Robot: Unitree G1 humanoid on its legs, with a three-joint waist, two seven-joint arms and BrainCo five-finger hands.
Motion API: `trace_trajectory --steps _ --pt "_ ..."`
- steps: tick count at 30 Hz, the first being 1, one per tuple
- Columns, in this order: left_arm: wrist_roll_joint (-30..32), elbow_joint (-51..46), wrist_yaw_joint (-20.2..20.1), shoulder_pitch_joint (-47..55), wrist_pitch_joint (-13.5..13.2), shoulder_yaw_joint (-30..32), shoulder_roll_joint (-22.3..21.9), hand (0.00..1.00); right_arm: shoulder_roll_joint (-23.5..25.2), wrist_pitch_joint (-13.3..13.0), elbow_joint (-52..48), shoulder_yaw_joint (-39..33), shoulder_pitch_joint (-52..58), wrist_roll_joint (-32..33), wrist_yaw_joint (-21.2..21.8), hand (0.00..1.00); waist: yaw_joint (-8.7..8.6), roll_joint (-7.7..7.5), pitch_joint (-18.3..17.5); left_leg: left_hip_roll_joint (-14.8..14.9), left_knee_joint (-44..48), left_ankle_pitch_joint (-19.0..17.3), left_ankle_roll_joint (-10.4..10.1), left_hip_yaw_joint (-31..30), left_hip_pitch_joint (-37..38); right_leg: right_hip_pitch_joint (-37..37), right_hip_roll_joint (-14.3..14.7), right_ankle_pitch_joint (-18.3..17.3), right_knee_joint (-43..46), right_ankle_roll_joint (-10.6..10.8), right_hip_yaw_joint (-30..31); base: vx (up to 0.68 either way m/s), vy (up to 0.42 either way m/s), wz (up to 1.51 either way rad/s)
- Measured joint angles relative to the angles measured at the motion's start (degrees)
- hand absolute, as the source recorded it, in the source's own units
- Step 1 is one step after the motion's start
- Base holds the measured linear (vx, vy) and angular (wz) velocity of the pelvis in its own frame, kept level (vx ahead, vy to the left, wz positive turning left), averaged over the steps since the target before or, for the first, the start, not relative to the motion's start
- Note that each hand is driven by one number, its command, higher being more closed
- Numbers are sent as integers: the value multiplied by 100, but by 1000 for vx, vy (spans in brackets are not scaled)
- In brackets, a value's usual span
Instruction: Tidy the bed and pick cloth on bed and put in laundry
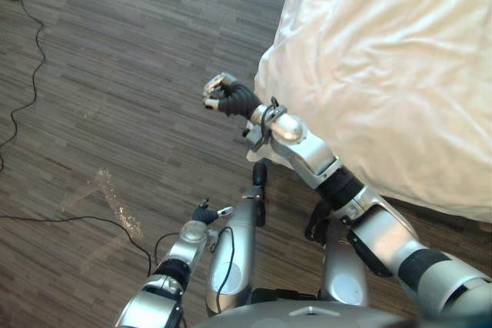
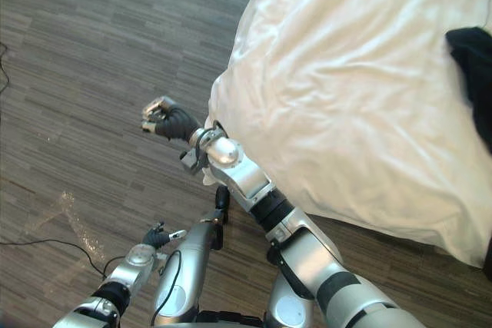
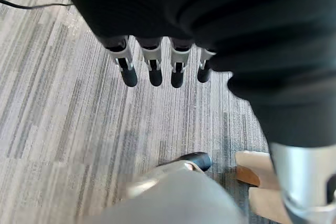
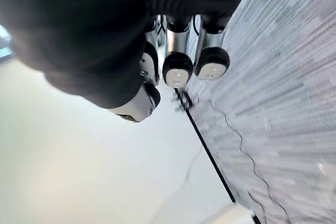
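Left hand (image 1: pixel 204 213) hangs idle near the floor (image 1: pixel 115 74), right hand (image 1: pixel 224 94) hovers off the bed (image 1: pixel 384 74) corner, probably readying a reach; right eye view has the dark cloth (image 2: pixel 473 67) on the bed's right edge, well apart from both; wrist views: left fingers (image 3: pixel 153 69) loosely straight, right fingers (image 4: pixel 177 69) curled on nothing.

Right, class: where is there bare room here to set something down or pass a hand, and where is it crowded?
Free: the floor left of the duvet corner, and the duvet's middle between that corner and the dark cloth at its right edge. Crowded: beside the duvet's near edge, where the curled right hand and low left hand sit.
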Motion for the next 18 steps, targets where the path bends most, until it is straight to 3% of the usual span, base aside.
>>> trace_trajectory --steps 8,14,18 --pt "-285 -11 77 -692 14 673 -916 0 18 -115 347 -794 -145 -376 -504 100 -36 67 33 78 -5 187 2 188 -765 -1090 -74 -74 474 -96 213 -17 -40 -8" --pt "-492 -11 185 -1183 127 1441 -1199 0 462 -323 1065 -899 -715 -259 -1040 100 -80 81 34 201 66 251 -44 218 -1292 -1640 4 -86 600 -150 217 0 -56 -1" --pt "-556 -20 178 -1483 213 1799 -1340 0 679 -449 1496 -915 -835 -59 -1232 100 -215 63 26 269 237 153 -45 303 -1489 -1728 27 -35 553 -166 190 -1 5 -2"
